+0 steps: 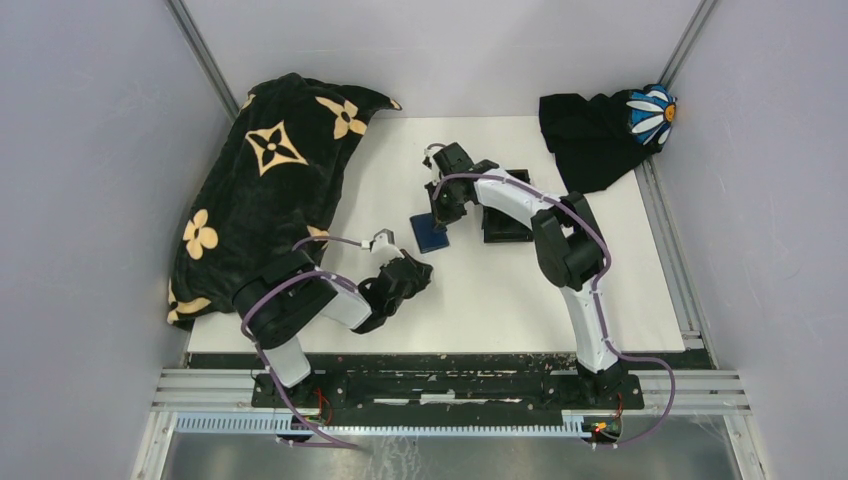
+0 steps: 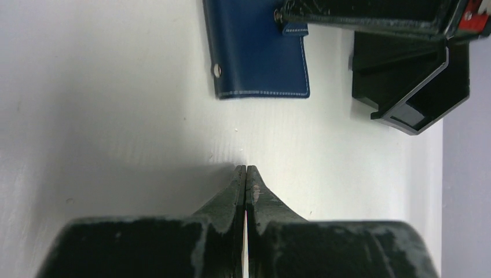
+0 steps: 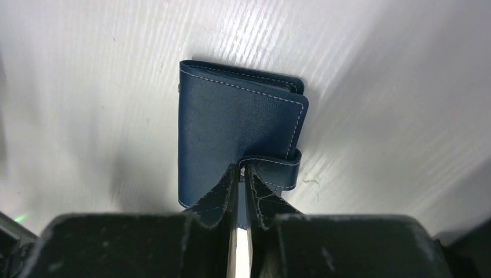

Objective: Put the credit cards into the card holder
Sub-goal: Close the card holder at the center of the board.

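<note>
Reaching forward, elbow bent, the right arm sets the right end effector [image 3: 242, 169] on the card holder [image 3: 231, 121] — fingers [image 3: 217, 194] almost together at the free end of the snap tab [image 3: 278, 168], a tan sliver [image 3: 238, 255] between them; whether they grip anything I cannot tell. Folded, the holder lies flat on the white counter [image 3: 376, 87], a black tray [image 2: 417, 87] near it. The left end effector [image 2: 245, 169], pressed together, sits low nearby, open counter between.

Navy card holder [image 3: 231, 133], folded, flat.
</note>
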